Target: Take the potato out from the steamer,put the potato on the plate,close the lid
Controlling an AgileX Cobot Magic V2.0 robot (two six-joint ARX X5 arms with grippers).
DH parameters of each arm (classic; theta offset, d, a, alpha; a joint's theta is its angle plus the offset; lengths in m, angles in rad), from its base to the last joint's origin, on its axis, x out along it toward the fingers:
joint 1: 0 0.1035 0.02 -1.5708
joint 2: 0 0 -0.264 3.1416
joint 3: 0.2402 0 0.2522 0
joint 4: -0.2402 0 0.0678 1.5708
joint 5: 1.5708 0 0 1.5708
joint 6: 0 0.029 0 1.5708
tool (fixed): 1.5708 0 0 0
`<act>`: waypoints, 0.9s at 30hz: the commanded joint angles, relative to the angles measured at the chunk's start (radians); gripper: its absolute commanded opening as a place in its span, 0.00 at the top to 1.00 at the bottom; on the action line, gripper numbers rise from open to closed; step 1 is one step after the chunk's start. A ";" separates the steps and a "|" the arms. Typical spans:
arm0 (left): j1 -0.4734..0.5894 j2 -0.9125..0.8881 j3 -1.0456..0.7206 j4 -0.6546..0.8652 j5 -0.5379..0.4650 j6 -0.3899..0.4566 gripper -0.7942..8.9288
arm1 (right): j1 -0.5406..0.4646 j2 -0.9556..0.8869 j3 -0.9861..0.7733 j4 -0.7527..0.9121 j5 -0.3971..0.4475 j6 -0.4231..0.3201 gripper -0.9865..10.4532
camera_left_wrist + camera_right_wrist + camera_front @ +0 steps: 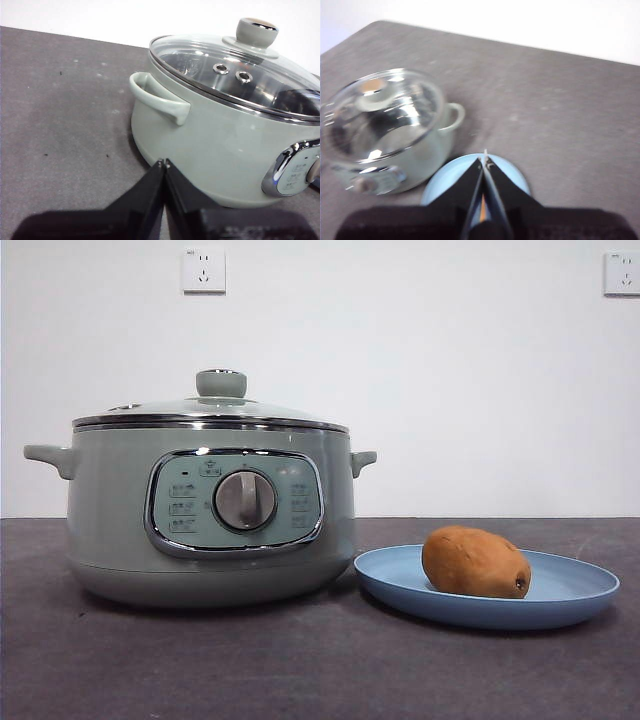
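Observation:
The pale-green steamer stands at the left of the table with its glass lid seated on the rim, knob up. The brown-orange potato lies on the light-blue plate just to the steamer's right. My left gripper is shut and empty, raised beside the steamer near its side handle. My right gripper is shut and empty, high above the plate; a sliver of the potato shows between its jaws. Neither gripper shows in the front view.
The dark grey tabletop stretches in front of the steamer and plate. A white wall with two sockets stands behind. The steamer's control panel with a grey dial faces the front.

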 commanded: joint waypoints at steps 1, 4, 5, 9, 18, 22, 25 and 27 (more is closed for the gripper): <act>0.003 -0.001 -0.013 0.002 -0.001 -0.004 0.92 | -0.056 -0.053 -0.134 0.085 -0.002 -0.001 0.91; 0.003 -0.001 -0.013 0.002 -0.001 -0.004 0.92 | -0.124 -0.137 -0.319 0.233 -0.001 0.027 0.91; 0.003 -0.001 -0.013 0.002 -0.001 -0.004 0.92 | -0.143 -0.169 -0.388 0.284 -0.001 0.039 0.91; 0.003 -0.001 -0.013 0.002 -0.001 -0.004 0.92 | -0.195 -0.289 -0.639 0.446 -0.001 0.097 0.91; 0.003 -0.001 -0.013 0.002 -0.001 -0.004 0.92 | -0.217 -0.512 -1.027 0.681 0.000 0.163 0.91; 0.003 -0.001 -0.013 0.002 -0.001 -0.004 0.92 | -0.217 -0.582 -1.093 0.690 0.002 0.174 0.91; 0.003 -0.001 -0.013 0.002 -0.001 -0.004 0.92 | -0.217 -0.625 -1.117 0.689 0.002 0.181 0.91; 0.003 -0.001 -0.013 0.002 -0.001 -0.004 0.92 | -0.217 -0.658 -1.133 0.688 0.002 0.200 0.91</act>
